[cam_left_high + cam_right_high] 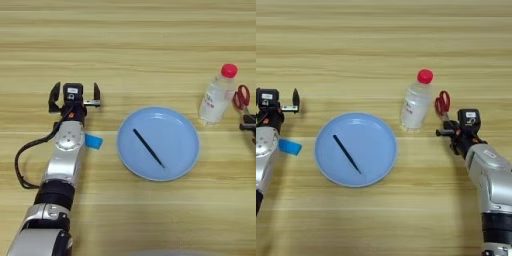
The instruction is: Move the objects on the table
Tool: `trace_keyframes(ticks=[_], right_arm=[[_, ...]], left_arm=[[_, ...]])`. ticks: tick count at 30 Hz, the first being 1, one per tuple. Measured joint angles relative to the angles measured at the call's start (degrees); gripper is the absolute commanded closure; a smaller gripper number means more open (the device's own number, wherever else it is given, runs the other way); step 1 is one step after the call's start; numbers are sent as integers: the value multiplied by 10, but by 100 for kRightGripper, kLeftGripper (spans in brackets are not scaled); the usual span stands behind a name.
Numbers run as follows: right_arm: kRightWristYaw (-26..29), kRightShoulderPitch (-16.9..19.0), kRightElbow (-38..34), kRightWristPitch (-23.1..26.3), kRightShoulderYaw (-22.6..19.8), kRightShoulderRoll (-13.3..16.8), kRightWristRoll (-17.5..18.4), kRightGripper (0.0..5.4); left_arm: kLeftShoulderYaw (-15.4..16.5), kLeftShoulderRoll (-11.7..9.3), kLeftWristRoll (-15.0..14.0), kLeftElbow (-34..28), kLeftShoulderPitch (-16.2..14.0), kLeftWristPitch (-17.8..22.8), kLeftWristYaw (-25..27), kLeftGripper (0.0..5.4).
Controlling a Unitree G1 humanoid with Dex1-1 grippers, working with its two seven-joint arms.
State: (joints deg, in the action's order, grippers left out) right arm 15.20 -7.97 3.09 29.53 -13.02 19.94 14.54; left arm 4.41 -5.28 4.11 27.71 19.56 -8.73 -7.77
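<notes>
The clear bottle (415,106) with a red cap stands upright at the right, just beyond the plate. Red-handled scissors (442,103) lie right beside it, handles pointing away from me. My right gripper (449,133) sits at the near end of the scissors, over the blades, which it mostly hides. The blue strip (93,142) lies flat on the wooden table (125,50), half tucked under my left forearm. My left gripper (75,96) is at the left, beyond the strip, open with nothing between its fingers.
A round light blue plate (175,127) lies in the middle, with a thin black stick (148,148) lying slantwise in it. A black cable (21,160) loops out from my left arm.
</notes>
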Motion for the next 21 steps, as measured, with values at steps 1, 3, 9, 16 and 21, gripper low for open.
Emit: trace_keyframes(ticks=[1, 3, 9, 16, 21], right_arm=[[0, 0, 4, 0, 0, 0, -2, 520], [-1, 0, 14, -1, 0, 0, -8, 520], [-8, -1, 22, -3, 0, 0, -12, 491], [-10, -1, 22, -5, 0, 0, -15, 416], [-11, -2, 22, -15, -1, 0, -16, 363]], left_arm=[[0, 0, 0, 0, 0, 0, 0, 0], [0, 0, 0, 0, 0, 0, 0, 0], [0, 0, 0, 0, 0, 0, 0, 0], [0, 0, 0, 0, 0, 0, 0, 0], [0, 0, 0, 0, 0, 0, 0, 0]])
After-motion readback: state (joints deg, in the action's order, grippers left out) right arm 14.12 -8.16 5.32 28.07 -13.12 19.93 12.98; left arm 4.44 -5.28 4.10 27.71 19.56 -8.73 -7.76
